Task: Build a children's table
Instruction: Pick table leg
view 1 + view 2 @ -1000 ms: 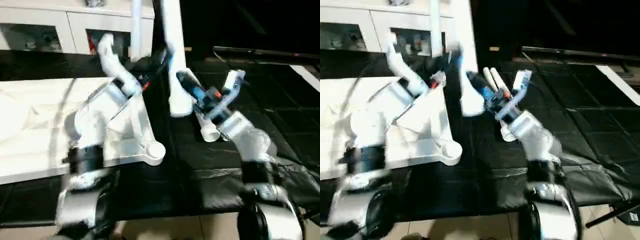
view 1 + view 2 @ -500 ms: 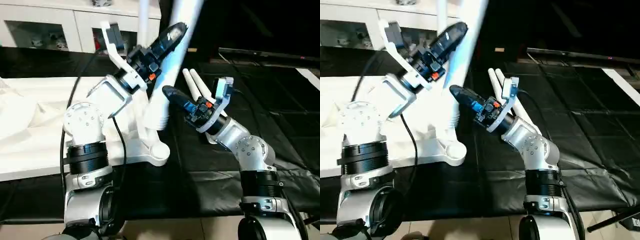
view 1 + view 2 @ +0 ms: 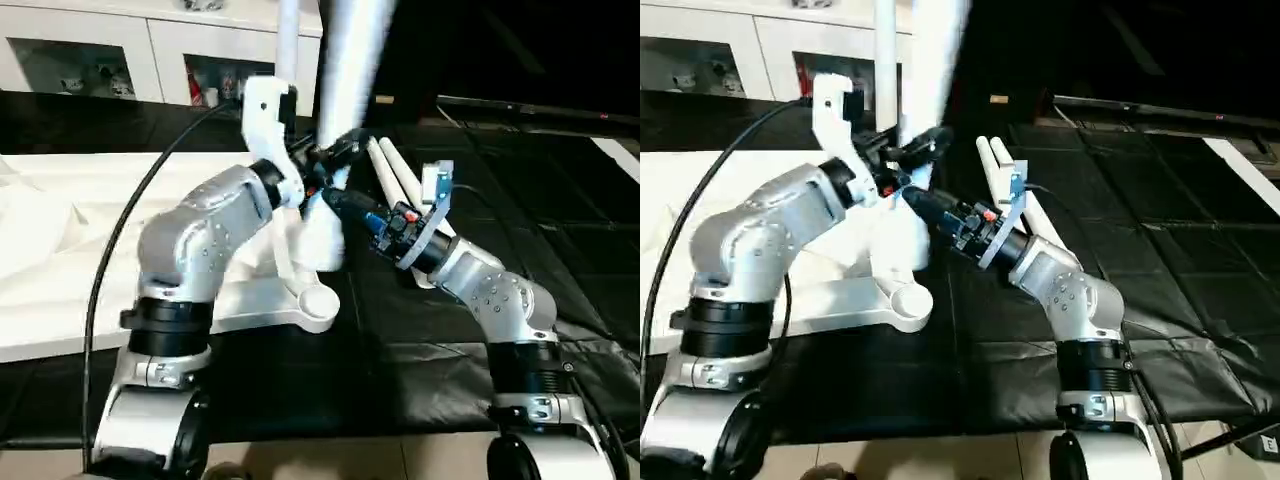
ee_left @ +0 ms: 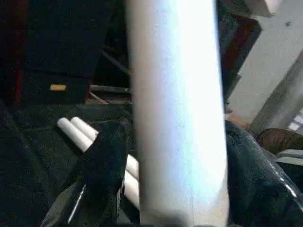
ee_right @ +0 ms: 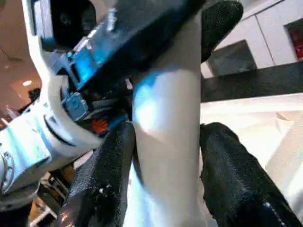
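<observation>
The leg had swung upright; the right gripper clasped it and the left was closing on it above the tabletop, ready for socketing.

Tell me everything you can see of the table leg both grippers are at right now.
The table leg is a smooth, white, round plastic tube, standing nearly upright and running out of the head views' top edge. Its wider lower end hangs just above the tabletop, beside the corner socket, not yet seated. The left gripper is closing on it from one side and the right gripper has a black finger on each side of it. Two spare legs lie behind on the black mat.
</observation>
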